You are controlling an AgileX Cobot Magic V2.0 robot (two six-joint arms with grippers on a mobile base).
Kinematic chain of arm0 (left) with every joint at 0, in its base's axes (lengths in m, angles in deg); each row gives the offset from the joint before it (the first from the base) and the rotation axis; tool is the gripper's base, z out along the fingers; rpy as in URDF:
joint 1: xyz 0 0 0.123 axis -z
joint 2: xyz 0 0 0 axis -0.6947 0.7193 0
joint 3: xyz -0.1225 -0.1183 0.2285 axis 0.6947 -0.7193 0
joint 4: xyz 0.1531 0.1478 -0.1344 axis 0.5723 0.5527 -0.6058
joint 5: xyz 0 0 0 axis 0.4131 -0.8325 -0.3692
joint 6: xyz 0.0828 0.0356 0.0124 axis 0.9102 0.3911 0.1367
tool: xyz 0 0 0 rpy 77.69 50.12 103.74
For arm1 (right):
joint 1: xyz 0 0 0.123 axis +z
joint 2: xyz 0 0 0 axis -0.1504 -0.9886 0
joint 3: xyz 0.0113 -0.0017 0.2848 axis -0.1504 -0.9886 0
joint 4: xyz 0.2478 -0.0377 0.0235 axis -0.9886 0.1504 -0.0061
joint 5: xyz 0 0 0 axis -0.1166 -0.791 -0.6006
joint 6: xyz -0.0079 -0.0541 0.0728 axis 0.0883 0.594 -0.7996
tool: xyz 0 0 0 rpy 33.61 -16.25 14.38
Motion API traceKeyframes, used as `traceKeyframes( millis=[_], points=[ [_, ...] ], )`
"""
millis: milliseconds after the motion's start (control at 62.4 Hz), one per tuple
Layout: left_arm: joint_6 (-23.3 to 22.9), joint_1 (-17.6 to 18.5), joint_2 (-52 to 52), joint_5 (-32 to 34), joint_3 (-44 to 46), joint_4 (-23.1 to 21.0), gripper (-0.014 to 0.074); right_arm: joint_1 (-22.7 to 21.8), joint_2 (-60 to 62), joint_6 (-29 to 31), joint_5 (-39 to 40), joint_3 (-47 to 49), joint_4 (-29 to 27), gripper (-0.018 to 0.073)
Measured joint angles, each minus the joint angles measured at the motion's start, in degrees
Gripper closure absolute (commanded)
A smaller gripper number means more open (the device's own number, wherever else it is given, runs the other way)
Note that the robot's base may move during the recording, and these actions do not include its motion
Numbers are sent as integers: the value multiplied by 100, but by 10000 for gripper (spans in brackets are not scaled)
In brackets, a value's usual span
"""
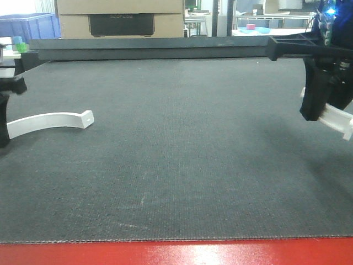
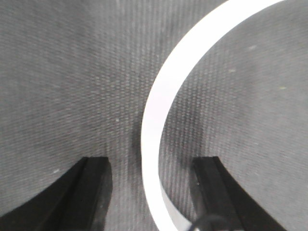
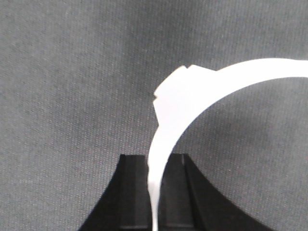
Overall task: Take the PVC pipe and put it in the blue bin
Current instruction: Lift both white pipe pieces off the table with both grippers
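Note:
Two white curved PVC pipe pieces show. One pipe (image 1: 49, 121) lies on the dark mat at the left. Its left end runs between the fingers of my left gripper (image 1: 4, 118). In the left wrist view that pipe (image 2: 159, 115) passes through the open left gripper (image 2: 151, 192) with a gap on both sides. My right gripper (image 1: 320, 102) hangs at the right, above the mat, shut on the other pipe (image 1: 339, 120). The right wrist view has the pipe (image 3: 192, 91) pinched in the right gripper (image 3: 156, 192). The blue bin (image 1: 30, 25) stands at the back left, beyond the table.
A dark rail (image 1: 154, 49) runs along the mat's far edge. Behind it stands a cardboard box (image 1: 121, 16). Small coloured blocks (image 1: 19, 44) sit at the far left. A red strip (image 1: 176, 253) marks the table's front edge.

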Motion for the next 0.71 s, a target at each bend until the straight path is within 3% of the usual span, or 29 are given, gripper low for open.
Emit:
traceKeyframes(
  millis=[176, 241, 385, 706],
  points=[
    [0, 0, 113, -3, 0, -15, 379, 0, 0, 12, 9, -3, -34, 727],
    [0, 0, 131, -38, 23, 16, 450, 0, 0, 12, 13, -3, -44, 727],
    [0, -14, 155, -117, 37, 107, 705, 0, 0, 12, 13, -3, -44, 727],
    [14, -15, -198, -340, 6, -57, 708, 0, 9, 12, 27, -3, -85, 727]
  ],
)
